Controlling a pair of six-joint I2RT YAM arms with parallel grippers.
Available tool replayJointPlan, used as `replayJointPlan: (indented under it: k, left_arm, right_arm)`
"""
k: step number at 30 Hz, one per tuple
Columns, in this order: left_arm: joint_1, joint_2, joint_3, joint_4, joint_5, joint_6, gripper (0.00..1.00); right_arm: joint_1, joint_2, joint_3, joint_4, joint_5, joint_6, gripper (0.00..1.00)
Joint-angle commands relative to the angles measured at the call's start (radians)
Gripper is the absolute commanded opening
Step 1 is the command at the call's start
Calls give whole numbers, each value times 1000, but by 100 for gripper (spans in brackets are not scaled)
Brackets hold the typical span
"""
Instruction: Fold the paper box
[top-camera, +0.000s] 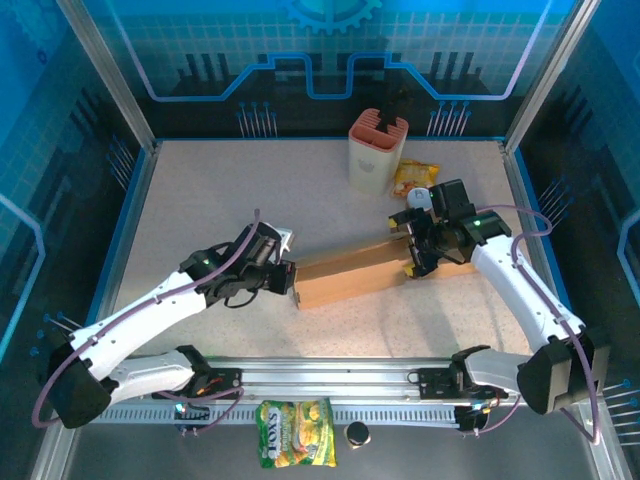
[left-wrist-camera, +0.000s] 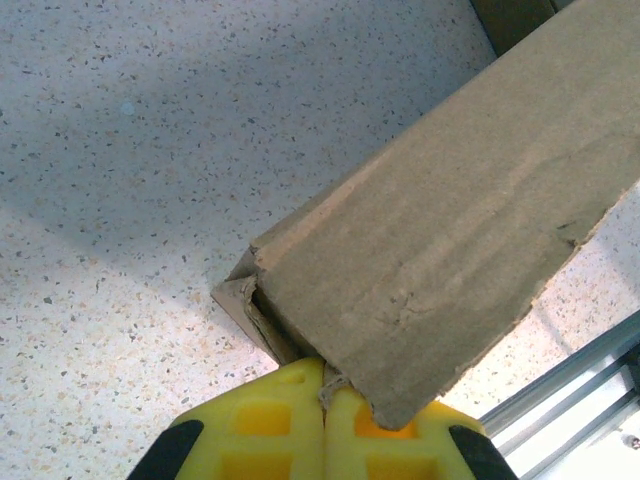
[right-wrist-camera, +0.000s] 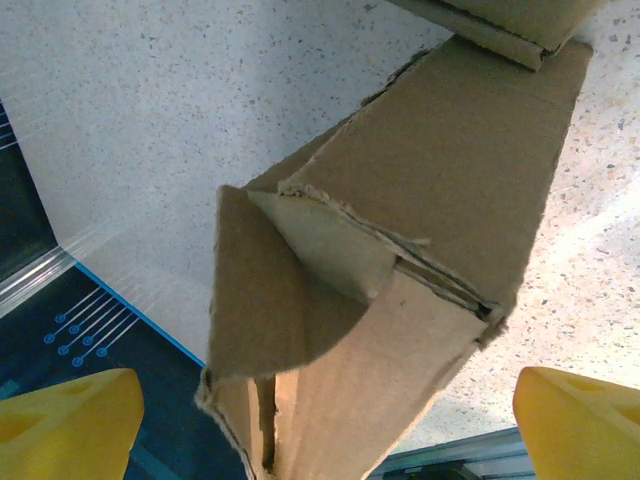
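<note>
The paper box (top-camera: 375, 272) is a long brown cardboard carton lying across the middle of the table. My left gripper (top-camera: 290, 278) is at its left end. In the left wrist view the yellow fingers (left-wrist-camera: 270, 420) are pressed together, and the left gripper (left-wrist-camera: 327, 395) pinches a torn cardboard edge at the corner of the paper box (left-wrist-camera: 450, 240). My right gripper (top-camera: 420, 252) is at the box's right end. In the right wrist view its yellow fingertips (right-wrist-camera: 70, 420) stand far apart, so the right gripper (right-wrist-camera: 325, 425) is open around the paper box (right-wrist-camera: 460, 170). A rounded end flap (right-wrist-camera: 275, 290) hangs loose there.
A beige holder with an orange top (top-camera: 377, 150) and a yellow snack packet (top-camera: 415, 178) stand at the back, close behind the right arm. The metal rail (top-camera: 330, 378) runs along the near edge. A green candy bag (top-camera: 296, 447) and a small black cap (top-camera: 356, 433) lie in front of it.
</note>
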Motion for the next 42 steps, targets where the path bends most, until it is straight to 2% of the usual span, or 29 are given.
replayJointPlan:
  k: [1,8,18,25,30,37,42]
  left_arm:
    - [-19,4,-27,-88,-34,38,0]
    - [-44,4,-41,-72,-59,48,0]
    - [-69,-9,-51,-60,-95,60,0]
    - [-75,-26,-50,-52,-99,46,0]
    - [-74,-67,-39,-45,-80,-40,20]
    - [-78,-109,-26,-30,-17,-146,34]
    - [-77,-186,9,-73,-62,-152,45]
  right_arm:
    - [-4,34,32,-111,-13,27,96]
    - [-43,90,75,-182,-24,41,89]
    - [-81,164,134,-240,-75,-30,82]
    - [-87,151,129,-255,-60,-27,70]
    - [-88,144,110,-246,-56,-19,60]
    - [-86,139,105,-243,-50,-8,58]
    - [-82,137,103,-240,-53,-7,57]
